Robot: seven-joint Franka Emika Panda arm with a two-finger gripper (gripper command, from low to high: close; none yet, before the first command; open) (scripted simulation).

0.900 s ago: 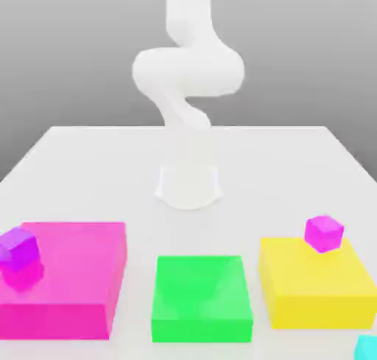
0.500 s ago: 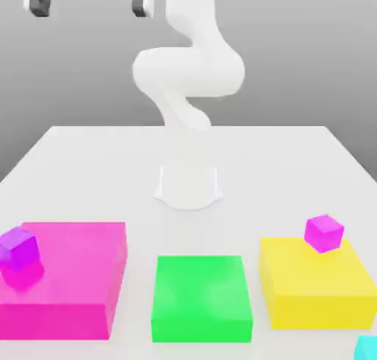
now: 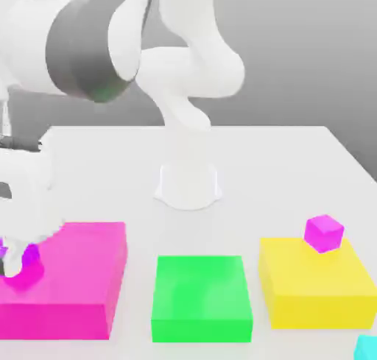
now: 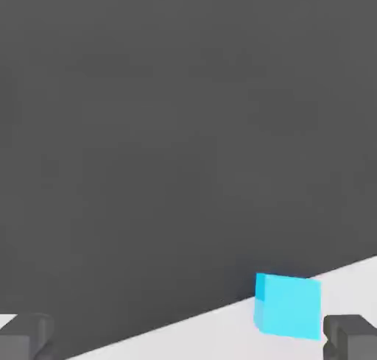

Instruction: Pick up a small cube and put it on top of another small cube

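My gripper [image 4: 188, 340] is open, its two dark fingertips [image 4: 26, 336] standing far apart at the edges of the hand view, with a small cyan cube [image 4: 287, 307] on the white table [image 4: 221, 336] between them. In the exterior view my hand is low in front of the flat pink block [image 3: 74, 277] at the exterior view's left, and a small magenta-purple cube [image 3: 29, 257] shows just behind it on that block. A second small magenta-purple cube [image 3: 324, 233] rests on the back edge of the yellow block [image 3: 316, 281], and the green block [image 3: 200, 296] lies between the pink and yellow ones.
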